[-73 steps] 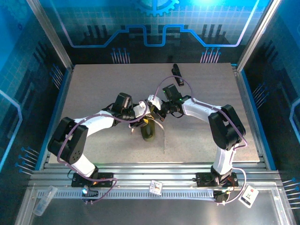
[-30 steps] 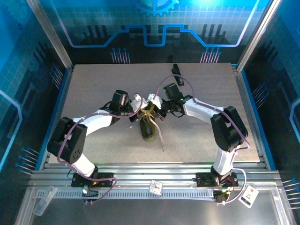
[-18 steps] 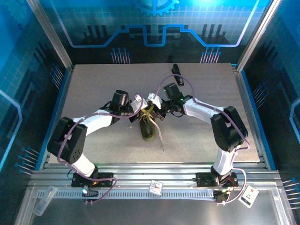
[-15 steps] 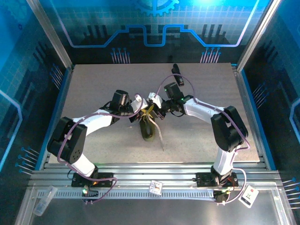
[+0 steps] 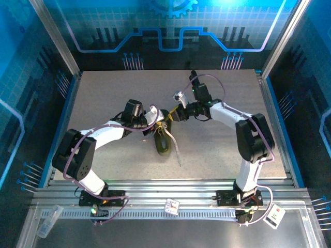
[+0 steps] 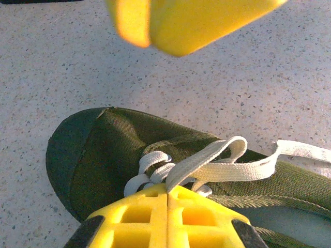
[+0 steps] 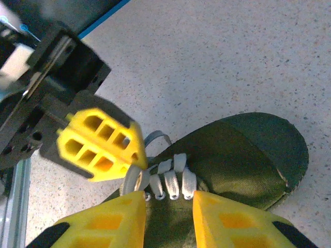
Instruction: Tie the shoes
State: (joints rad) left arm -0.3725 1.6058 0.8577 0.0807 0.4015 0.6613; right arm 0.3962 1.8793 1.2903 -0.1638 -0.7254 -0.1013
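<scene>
Where the speckled grey bench is ringed by blue-lit walls, the olive shoe is seen lying near its middle. By the left wrist view the left jaws are shown closed on a whitish lace loop; by the right, the right jaws parted over the lacing.

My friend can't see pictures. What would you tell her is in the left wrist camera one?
The left gripper, its yellow fingers pressed together, pinches a loop of whitish lace on a dark green shoe. The shoe lies on a speckled grey table, and a blurry yellow gripper finger hangs at the top edge.
</scene>
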